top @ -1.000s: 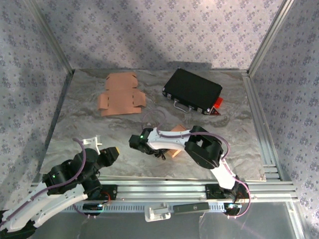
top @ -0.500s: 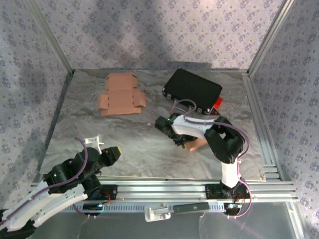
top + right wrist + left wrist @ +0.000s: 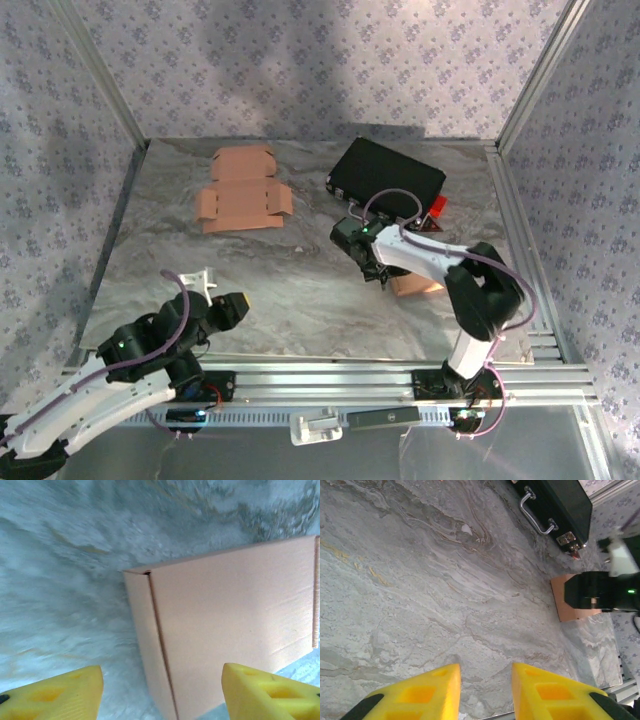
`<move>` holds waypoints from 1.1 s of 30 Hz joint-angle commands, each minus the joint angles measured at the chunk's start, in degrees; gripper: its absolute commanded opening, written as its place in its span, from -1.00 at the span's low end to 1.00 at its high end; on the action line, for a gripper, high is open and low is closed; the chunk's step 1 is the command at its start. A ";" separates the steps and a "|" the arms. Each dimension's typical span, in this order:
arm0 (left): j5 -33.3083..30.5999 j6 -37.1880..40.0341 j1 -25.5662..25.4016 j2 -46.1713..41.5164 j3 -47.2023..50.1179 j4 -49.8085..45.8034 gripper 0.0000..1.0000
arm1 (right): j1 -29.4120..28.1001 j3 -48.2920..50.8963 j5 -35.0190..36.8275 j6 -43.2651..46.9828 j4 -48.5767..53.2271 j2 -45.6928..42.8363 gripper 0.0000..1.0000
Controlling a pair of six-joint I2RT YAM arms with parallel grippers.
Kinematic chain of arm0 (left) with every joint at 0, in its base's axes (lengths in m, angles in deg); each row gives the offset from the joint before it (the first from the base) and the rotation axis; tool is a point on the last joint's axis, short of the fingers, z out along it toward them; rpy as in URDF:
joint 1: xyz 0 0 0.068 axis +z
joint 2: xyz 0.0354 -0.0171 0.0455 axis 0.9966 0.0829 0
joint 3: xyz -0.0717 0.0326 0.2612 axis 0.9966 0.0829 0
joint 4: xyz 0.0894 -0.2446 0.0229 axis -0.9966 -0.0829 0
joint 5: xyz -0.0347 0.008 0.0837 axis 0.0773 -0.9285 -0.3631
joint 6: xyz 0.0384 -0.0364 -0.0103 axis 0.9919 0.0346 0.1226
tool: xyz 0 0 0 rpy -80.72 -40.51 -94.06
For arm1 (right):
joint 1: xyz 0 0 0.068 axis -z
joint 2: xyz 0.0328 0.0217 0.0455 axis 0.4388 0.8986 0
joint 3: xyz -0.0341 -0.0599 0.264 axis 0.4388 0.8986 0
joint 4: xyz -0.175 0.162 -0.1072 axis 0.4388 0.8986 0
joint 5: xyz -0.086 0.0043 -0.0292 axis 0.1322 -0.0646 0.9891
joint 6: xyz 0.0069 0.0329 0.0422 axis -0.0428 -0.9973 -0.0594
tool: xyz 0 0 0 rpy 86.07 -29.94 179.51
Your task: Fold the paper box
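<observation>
Top view: folded box (image 3: 418, 285) sits right of centre, at the right gripper (image 3: 378, 270).
Its fingers (image 3: 55, 690) are spread wide over the box, not pinching it. Left gripper (image 3: 486, 682) is parted, empty, front left. Flat blank (image 3: 242, 190) lies back left.

closed tan paper box (image 3: 225, 625) lies flat, unfolded blank (image 3: 243, 190) spread back-left.
</observation>
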 commanded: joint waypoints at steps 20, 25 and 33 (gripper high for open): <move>49.00 7.26 66.46 42.57 -8.00 31.81 -0.05 | -19.19 8.79 -5.21 -13.80 -24.76 -24.39 0.30; 55.91 2.32 71.34 56.03 -7.57 49.86 -0.04 | -20.03 12.22 -5.46 -14.66 -27.63 -28.26 0.30; 57.44 -0.06 74.77 72.16 -8.92 66.76 -0.09 | -22.47 22.69 -8.75 -14.80 -41.46 -39.78 0.36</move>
